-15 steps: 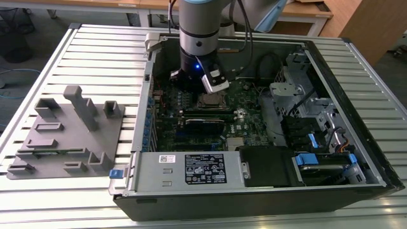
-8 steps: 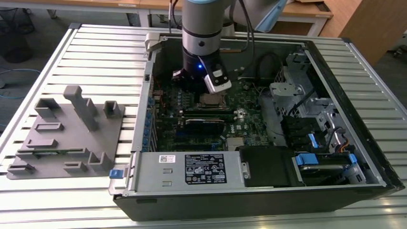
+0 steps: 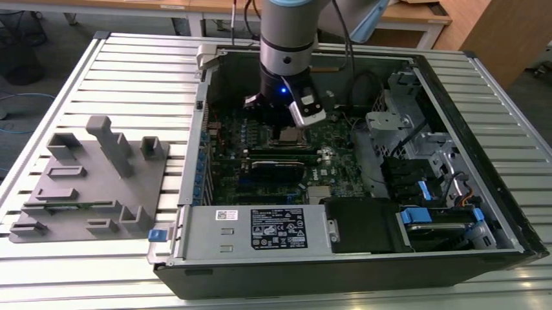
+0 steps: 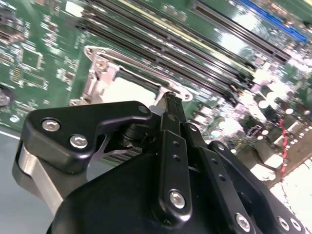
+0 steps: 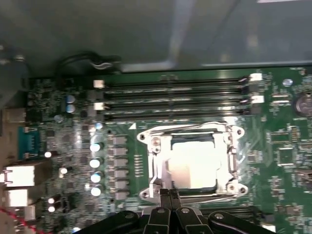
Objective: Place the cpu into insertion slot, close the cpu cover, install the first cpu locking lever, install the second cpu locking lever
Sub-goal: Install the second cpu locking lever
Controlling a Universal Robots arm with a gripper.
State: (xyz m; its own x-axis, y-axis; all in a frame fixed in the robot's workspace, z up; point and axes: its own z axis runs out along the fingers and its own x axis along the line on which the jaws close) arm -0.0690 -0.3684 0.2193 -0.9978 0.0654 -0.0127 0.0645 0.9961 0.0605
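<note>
No readable text anywhere except "DELL" on the circuit board in the exterior view. In the exterior view the power supply box [image 3: 258, 229] carries a black label [image 3: 277, 228] with pale print and marks, plus a small white sticker [image 3: 227, 214] beside it; both too small to make out. In both wrist views the green circuit board [image 5: 273, 161] shows tiny white component markings, illegible. Nothing legible on the grey fixture [image 3: 90, 181] on the tabletop [image 3: 77, 271].

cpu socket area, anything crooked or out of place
Nothing stands out. The cpu lies flat and square in the slot under the cover, and the shut gripper sits at the socket's edge.
</note>
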